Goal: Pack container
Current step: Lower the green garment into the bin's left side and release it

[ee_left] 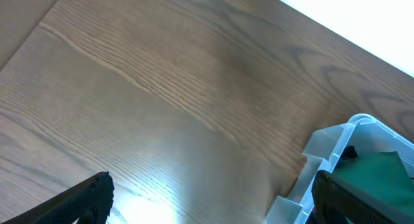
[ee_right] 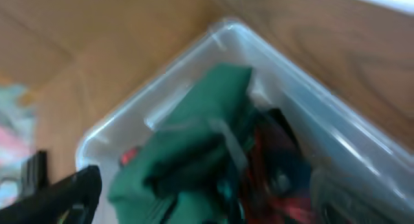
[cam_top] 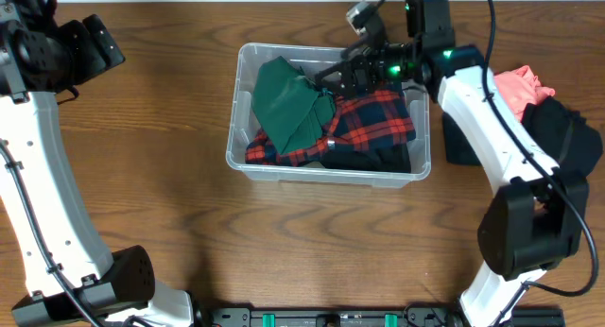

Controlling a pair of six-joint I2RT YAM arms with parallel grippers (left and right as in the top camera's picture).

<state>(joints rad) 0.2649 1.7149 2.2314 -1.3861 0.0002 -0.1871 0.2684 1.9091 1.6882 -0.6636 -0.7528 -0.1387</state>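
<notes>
The container is a clear bin in the middle of the table. In it lie a green garment, a red and black plaid garment and a black one. My right gripper hovers open over the bin's far side, above the green garment. The right wrist view is blurred, with one dark finger at its lower left and the bin's corner rim beyond. My left gripper is open at the far left over bare wood, and its wrist view catches a corner of the container.
A pink garment and a black garment lie right of the bin, behind the right arm. Another dark piece sits against the bin's right wall. Bare wooden table spreads left of and in front of the bin.
</notes>
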